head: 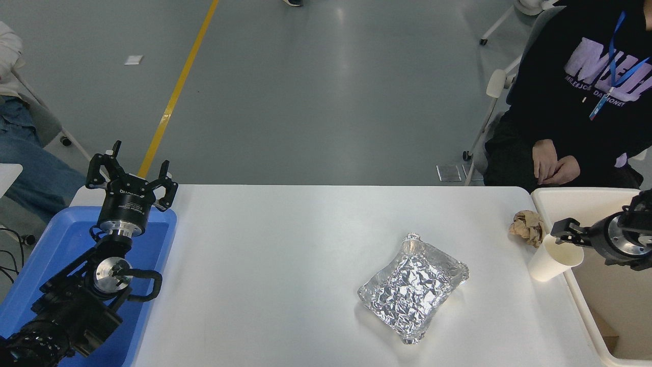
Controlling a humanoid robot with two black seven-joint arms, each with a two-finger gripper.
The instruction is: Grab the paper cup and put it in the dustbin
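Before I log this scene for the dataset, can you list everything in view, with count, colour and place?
paper cup: 1, cream-white, upright at the table's right edge
dustbin: 1, cream-beige, right of the table
paper ball: 1, crumpled brown, beyond the cup
foil packet: 1, crinkled silver, right of table centre
tray: 1, blue, left edge
table: 1, white
person: 1, black top, seated far right
second person: 1, jeans, far left, partly seen
left gripper: black, open, parked over the tray
right gripper: black, at the cup's rim
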